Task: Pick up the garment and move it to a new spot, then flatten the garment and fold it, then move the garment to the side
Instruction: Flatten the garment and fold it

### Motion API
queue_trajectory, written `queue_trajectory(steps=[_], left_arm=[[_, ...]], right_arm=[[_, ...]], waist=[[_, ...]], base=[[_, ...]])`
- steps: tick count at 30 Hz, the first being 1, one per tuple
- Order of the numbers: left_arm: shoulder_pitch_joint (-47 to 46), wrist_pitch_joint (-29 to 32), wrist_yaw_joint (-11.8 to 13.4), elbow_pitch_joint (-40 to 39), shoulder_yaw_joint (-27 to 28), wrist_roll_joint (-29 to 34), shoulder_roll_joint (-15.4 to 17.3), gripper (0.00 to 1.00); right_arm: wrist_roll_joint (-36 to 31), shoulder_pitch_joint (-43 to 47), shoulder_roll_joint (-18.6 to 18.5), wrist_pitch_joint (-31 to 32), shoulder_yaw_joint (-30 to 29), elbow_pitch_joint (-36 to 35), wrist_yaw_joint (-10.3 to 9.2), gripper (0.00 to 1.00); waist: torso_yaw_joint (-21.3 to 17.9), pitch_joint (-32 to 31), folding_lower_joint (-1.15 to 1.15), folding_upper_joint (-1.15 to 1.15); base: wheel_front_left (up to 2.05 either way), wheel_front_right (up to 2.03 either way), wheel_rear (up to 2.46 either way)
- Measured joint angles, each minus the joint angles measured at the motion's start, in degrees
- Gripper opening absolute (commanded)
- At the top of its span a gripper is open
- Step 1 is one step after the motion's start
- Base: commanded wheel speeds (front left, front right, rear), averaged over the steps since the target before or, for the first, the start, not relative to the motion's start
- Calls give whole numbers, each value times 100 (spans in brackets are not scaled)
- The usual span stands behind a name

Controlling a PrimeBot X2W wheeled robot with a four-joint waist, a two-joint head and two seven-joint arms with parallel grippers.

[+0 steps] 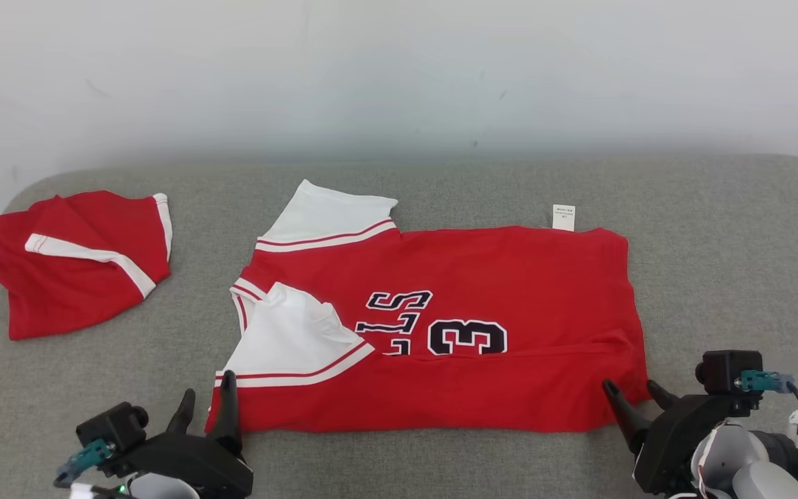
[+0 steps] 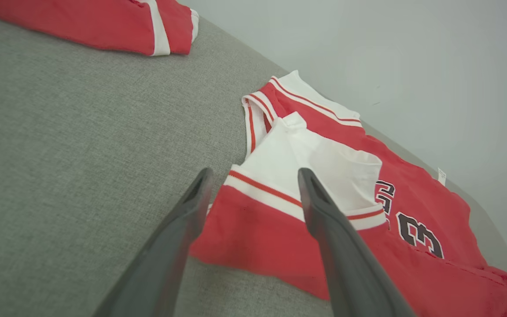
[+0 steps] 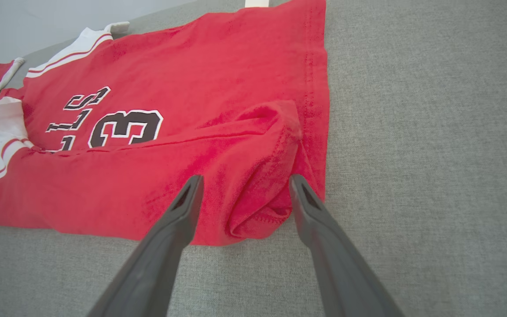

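Left pincer (image 1: 206, 405): at the near left of the grey table (image 1: 440, 464), fingers spread, nothing held. In its wrist view the pincer (image 2: 255, 180) straddles the near left corner of the jersey (image 2: 271, 237). One finger is over bare cloth-covered table, the other over the red band below the white sleeve (image 2: 324, 167). Contact with the fabric cannot be confirmed.

Right pincer (image 1: 629, 388): at the near right, fingers likewise spread and empty. In its wrist view the pincer (image 3: 244, 180) brackets a bunched fold of the hem at the near right corner of the jersey (image 3: 192, 66).

Jersey (image 1: 510, 291): red with white sleeves, lying flat across the middle of the table, neck end toward the robot's left, hem toward its right. The near long edge is folded up over the body. The fold line cuts across the lower part of the dark numeral "3" (image 1: 467, 336) and the lettering beside it. A small white label (image 1: 563, 217) projects from the far edge.

Second garment (image 1: 80, 263): red with a white stripe, folded, at the far left of the table, well apart from the jersey.

Beyond the table: a pale wall (image 1: 399, 69).
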Motion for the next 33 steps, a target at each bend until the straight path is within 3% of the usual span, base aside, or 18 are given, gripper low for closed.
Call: queue_trajectory(steps=[9,33], left_arm=[[-3,-9,0,423,-156,541,-12,100],[-20,75,0,973,20,969,-200,100]], right_arm=[[-215,-21,43,0,78,127,-56,100],[-323,-37,187,170,378,441,-57,100]], waist=[[-46,140,1,0],[-21,183,0,0]], base=[[0,0,0],[0,0,0]])
